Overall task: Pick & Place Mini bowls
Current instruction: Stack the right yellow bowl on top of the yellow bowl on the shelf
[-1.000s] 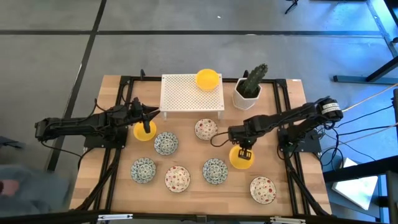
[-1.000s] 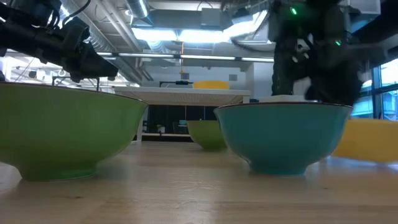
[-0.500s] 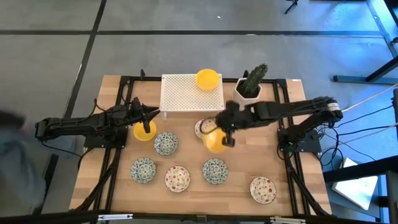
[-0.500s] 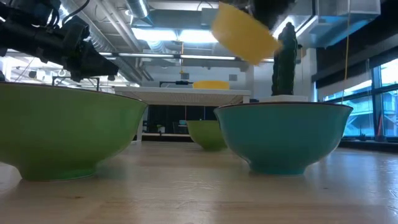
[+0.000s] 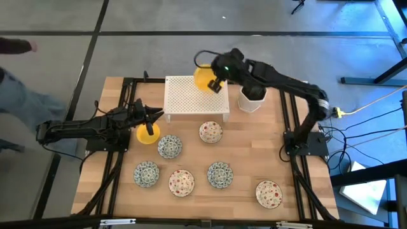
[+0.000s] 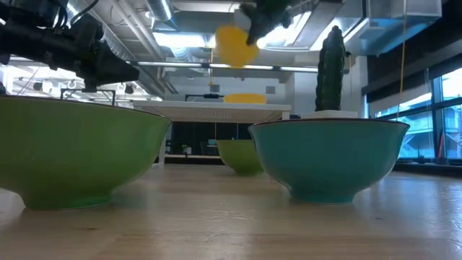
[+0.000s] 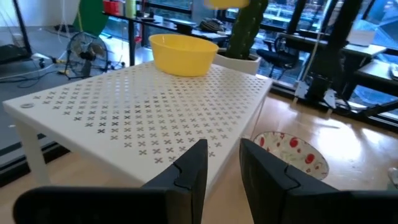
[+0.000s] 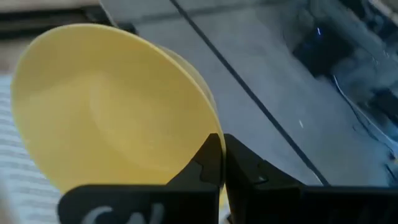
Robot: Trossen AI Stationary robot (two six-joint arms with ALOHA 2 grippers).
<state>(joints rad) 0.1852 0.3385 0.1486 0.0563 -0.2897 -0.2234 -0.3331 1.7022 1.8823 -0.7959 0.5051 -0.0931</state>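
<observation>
My right gripper (image 5: 215,83) is high above the far right part of the white perforated rack (image 5: 187,98), shut on a plain yellow mini bowl (image 5: 202,77). A second yellow bowl (image 7: 183,53) rests by its base on the rack just beneath. My left gripper (image 5: 151,121) hovers over a third yellow bowl (image 5: 146,135) at the table's left, its fingers slightly open with nothing between them in the left wrist view. Three green-blue patterned bowls (image 5: 170,146) and three red-speckled bowls (image 5: 210,131) stand on the table. My right gripper pinches the yellow bowl's rim (image 8: 208,127) between its two fingers, one finger (image 8: 208,165) inside the bowl and one outside. The bowl is lifted clear and tilted, its open side facing the wrist camera; in the low view it hangs in the air (image 6: 234,45) above the rack.
The white pot with the cactus (image 5: 252,98) stands to the right of the rack, partly under my right arm. In the low view a green bowl (image 6: 79,155) and a teal bowl (image 6: 332,159) stand close to the camera. A person shows at the picture's far left (image 5: 16,89).
My right gripper has carried the yellow bowl from the table's near right, up and toward the far edge, passing the red-speckled bowl and ending above the rack. The bowl went from resting on the table to lifted clear and tilted.
</observation>
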